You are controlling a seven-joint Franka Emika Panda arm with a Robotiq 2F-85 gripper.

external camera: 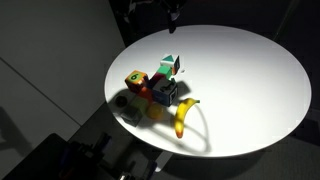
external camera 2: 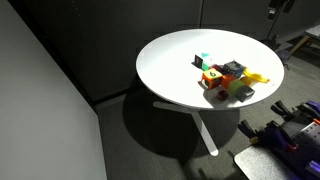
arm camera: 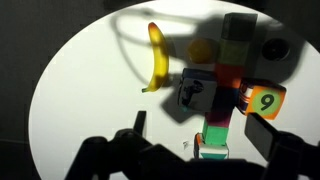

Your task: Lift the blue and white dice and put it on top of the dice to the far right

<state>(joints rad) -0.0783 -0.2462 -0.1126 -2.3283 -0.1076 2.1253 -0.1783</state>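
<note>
White and round, the bench (external camera: 250, 70) carries a tight group of cubes and a yellow banana (external camera: 183, 118). The blue and white dice (external camera: 168, 67) stands on the bench at the edge of the group, on the side next to the banana. An orange cube (arm camera: 264, 100) shows a 9. The pincer (arm camera: 200, 135) hangs above the dice with its jaws wide apart and holds nothing.

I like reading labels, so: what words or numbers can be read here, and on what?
"9": dark digit on the yellow face of the small orange cube.
Pale mark on the small dark cube: too blurred to read.
Nothing else legible in any view.
</note>
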